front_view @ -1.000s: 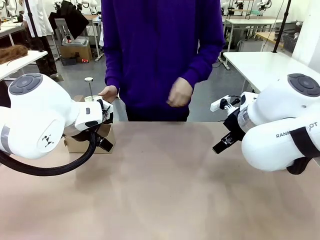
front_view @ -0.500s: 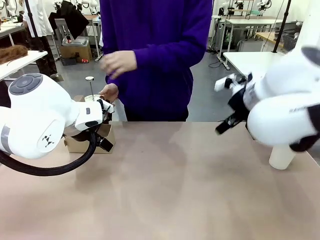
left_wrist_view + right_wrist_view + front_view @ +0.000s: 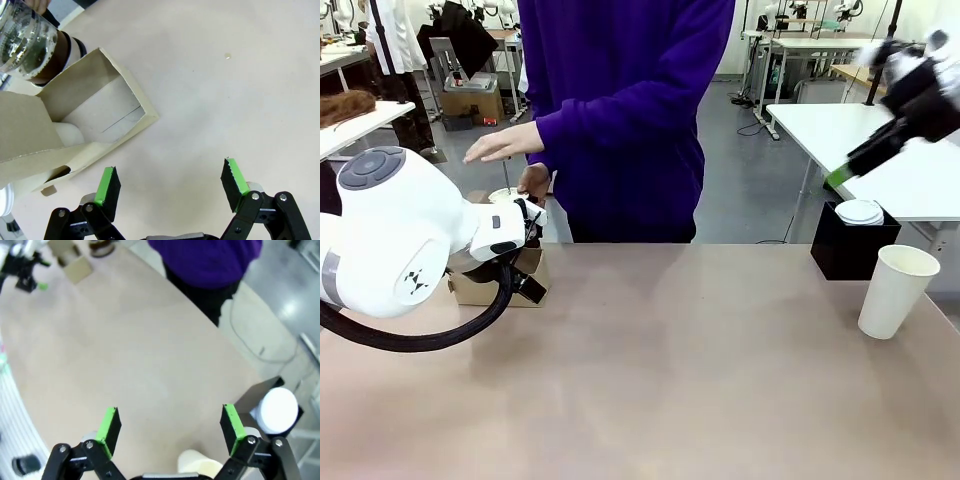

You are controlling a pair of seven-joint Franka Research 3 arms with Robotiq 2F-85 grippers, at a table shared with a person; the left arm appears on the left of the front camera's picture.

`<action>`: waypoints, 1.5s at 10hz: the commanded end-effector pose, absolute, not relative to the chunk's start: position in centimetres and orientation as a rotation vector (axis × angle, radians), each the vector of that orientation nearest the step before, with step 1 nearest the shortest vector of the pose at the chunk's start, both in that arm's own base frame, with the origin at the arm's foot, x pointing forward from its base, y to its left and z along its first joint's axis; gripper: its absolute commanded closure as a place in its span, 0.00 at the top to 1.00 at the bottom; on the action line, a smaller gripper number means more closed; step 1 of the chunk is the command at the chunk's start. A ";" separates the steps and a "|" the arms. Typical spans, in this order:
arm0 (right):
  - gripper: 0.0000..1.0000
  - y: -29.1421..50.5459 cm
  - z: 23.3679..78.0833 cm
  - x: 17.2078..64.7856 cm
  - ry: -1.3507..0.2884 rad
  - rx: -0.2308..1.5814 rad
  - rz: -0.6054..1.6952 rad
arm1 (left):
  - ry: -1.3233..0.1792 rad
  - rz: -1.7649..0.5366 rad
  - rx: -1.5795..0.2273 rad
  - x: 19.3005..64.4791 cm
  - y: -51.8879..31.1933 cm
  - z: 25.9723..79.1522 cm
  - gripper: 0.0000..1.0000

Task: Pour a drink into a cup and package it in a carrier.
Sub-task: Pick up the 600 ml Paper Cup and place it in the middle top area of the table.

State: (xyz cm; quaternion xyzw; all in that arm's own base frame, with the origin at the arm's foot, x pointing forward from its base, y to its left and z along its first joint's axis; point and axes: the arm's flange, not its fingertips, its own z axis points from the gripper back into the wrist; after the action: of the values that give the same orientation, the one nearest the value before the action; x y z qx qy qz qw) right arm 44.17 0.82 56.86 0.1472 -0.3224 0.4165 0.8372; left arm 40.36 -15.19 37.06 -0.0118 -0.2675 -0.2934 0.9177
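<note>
The brown cardboard carrier (image 3: 498,283) sits at the table's left, half behind my left arm; it shows again in the left wrist view as the carrier (image 3: 75,107). Just past it stands the clear jug (image 3: 27,42), dark brown at its banded lower part, with the person's hands (image 3: 508,143) at it. My left gripper (image 3: 171,184) hovers open beside the carrier, holding nothing. An open-topped white paper cup (image 3: 897,290) stands at the right. My right gripper (image 3: 850,165) is raised high at the upper right, and in its wrist view the right gripper (image 3: 170,424) is open and empty above the cup (image 3: 199,461).
A black box (image 3: 848,250) with white lids (image 3: 860,211) on top stands behind the cup near the table's far right edge. The person in purple (image 3: 620,110) stands at the far side, left of centre. Bare tabletop (image 3: 670,370) spreads across the middle.
My right arm has swung up and to the right, uncovering the cup and black box. The person's hand has moved left, over the jug. My left arm has stayed still.
</note>
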 end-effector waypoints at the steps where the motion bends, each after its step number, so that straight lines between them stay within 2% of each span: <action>1: 1.00 -5.4 55.3 45.9 -0.714 0.442 0.976 | -0.550 -0.604 -0.025 40.3 -15.2 37.1 1.00; 3: 1.00 -12.2 52.8 45.8 -0.844 0.580 1.005 | -0.550 -0.604 -0.025 40.3 -15.2 37.1 1.00; 5: 1.00 -18.4 48.4 46.6 -0.973 0.797 0.981 | -0.550 -0.604 -0.025 40.3 -15.2 37.1 1.00; 6: 1.00 -19.9 46.5 47.1 -0.986 0.860 0.964 | -0.550 -0.604 -0.025 40.3 -15.2 37.1 1.00; 8: 1.00 -20.5 43.7 48.0 -0.987 0.884 0.921 | -0.550 -0.604 -0.025 40.3 -15.2 37.1 1.00; 9: 1.00 -20.4 43.3 48.0 -1.006 0.882 0.942 | -0.550 -0.604 -0.025 40.3 -15.2 37.1 1.00; 10: 1.00 -20.0 43.3 45.1 -1.026 0.895 0.902 | -0.550 -0.604 -0.025 40.3 -15.2 37.1 1.00; 15: 1.00 -20.7 43.2 45.8 -1.031 0.898 0.907 | -0.550 -0.604 -0.025 40.3 -15.2 37.1 1.00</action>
State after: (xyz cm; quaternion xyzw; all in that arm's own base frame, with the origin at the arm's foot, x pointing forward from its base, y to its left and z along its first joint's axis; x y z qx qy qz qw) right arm 45.63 -20.80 43.46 0.3990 -0.4615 0.4045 0.6813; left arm 40.38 -15.17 37.04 -0.0116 -0.2673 -0.2932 0.9179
